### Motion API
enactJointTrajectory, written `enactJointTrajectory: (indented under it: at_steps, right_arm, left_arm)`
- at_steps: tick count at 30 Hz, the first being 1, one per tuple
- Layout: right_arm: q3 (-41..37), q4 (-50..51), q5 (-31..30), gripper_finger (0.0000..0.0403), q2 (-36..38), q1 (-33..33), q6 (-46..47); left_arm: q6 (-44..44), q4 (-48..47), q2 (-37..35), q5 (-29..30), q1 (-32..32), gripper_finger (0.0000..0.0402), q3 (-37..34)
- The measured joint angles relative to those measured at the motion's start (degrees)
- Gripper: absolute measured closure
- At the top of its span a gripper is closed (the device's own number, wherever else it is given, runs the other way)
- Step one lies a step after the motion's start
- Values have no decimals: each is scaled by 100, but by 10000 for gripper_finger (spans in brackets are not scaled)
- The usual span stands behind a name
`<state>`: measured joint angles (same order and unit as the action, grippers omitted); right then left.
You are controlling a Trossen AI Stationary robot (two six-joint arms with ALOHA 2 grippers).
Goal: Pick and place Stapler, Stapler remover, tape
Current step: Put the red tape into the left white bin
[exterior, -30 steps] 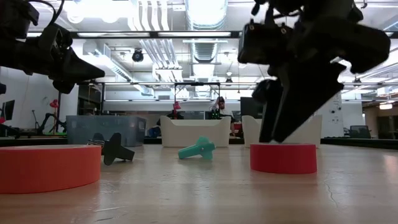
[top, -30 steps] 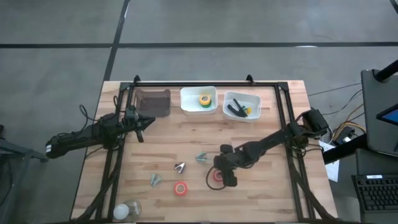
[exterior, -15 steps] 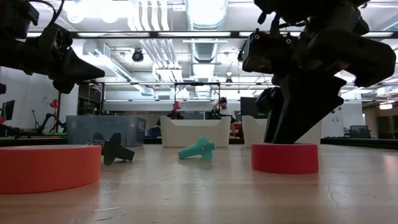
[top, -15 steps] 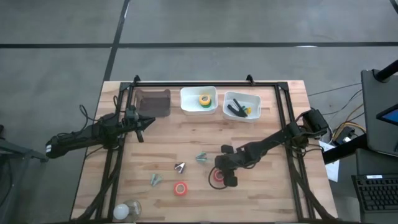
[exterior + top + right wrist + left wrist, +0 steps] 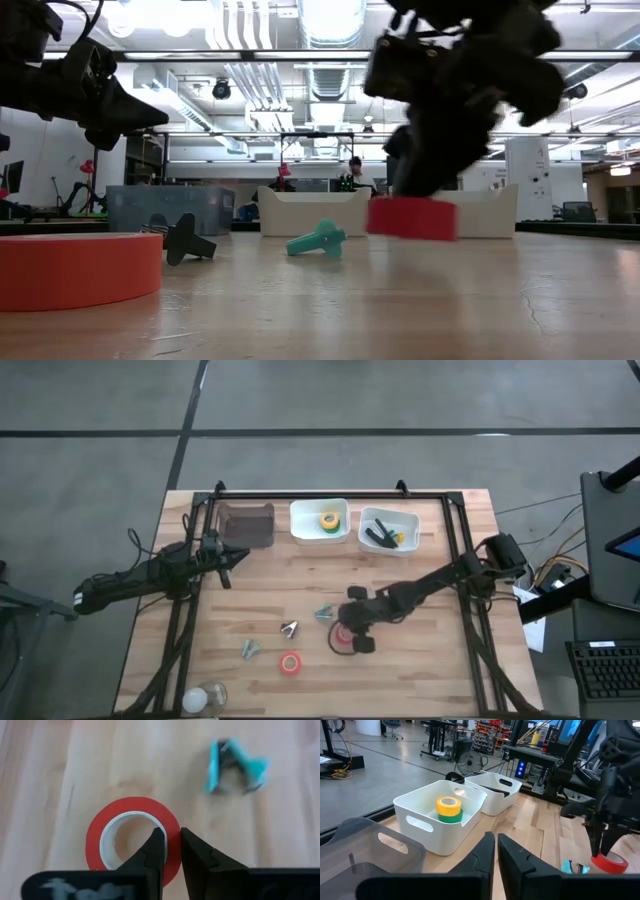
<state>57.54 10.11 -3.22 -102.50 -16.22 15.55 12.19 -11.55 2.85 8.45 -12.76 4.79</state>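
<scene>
Since a second ago the red tape roll [image 5: 343,636] has left the worktop [image 5: 260,585], pinched by the right end effector [image 5: 349,637]. From table height the roll [image 5: 411,217] hangs clear of the wood. The right wrist shows fingers [image 5: 155,847] clamped across its wall. Left end effector [image 5: 496,851] waits nearly closed, empty, near the white bin [image 5: 415,810], probably the roll's destination.

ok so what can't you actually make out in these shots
- Stapler in the right bin: too small in the high view; the bin wall hides most of it in the left wrist view.
- Teal remover: motion-blurred in the right wrist view.
- Red tape held by the right gripper: blurred in the low view.
</scene>
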Motion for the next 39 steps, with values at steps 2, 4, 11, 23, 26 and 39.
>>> enactJointTrajectory:
  at_steps: [2, 4, 11, 23, 26, 39]
  right_arm:
    - [158, 13, 0, 360, 0, 189, -214]
    - [339, 20, -29, 355, 0, 396, -453]
    - [1038, 677, -713, 355, 0, 1237, -1393]
    - [1699, 56, -785, 355, -97, 3012, -1832]
    - [1884, 0, -738, 353, -369, 3273, -1869]
    - [3348, 634, -708, 347, -1693, 3752, -1720]
  left_arm:
    - [1, 0, 0, 0, -1, 376, 1]
    - [-1, 0, 0, 0, -1, 377, -1]
    - [1, 0, 0, 0, 1, 376, 0]
    - [-1, 0, 0, -1, -1, 376, -1]
    - [0, 0, -1, -1, 0, 378, 1]
    - [0, 0, -2, 0, 1, 378, 0]
